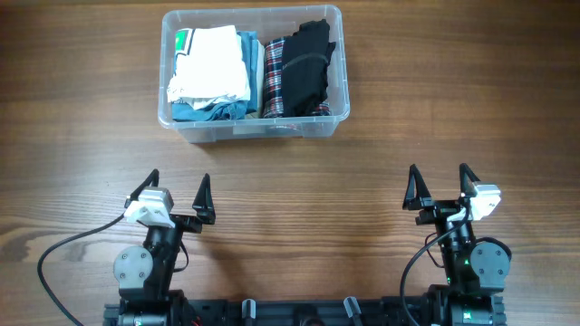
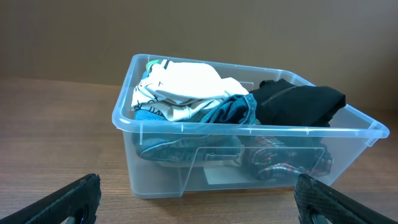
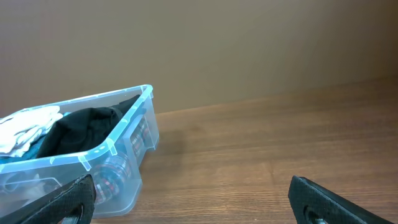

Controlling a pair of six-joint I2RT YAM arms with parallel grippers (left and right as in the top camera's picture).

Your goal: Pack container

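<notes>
The clear storage container [image 1: 345,72] stands on the bench [image 1: 362,199] with a white top [image 1: 213,63] over denim [image 1: 213,110] packed beside a plaid cloth [image 1: 275,86] and a black garment [image 1: 306,63], apparently full, so the left pincer [image 1: 178,181] and right pincer [image 1: 439,177] hang spread wide and empty, well short of the container's near wall.

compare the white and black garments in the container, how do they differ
Colour: the white garment is pale with a green patch at one corner; the black garment is plain dark.
Place: the white garment tops the left pile of the container, the black garment the right pile.
Beneath: blue cloth shows under the white garment, checked cloth under the black garment.
Both lie on top, inside the container.
</notes>
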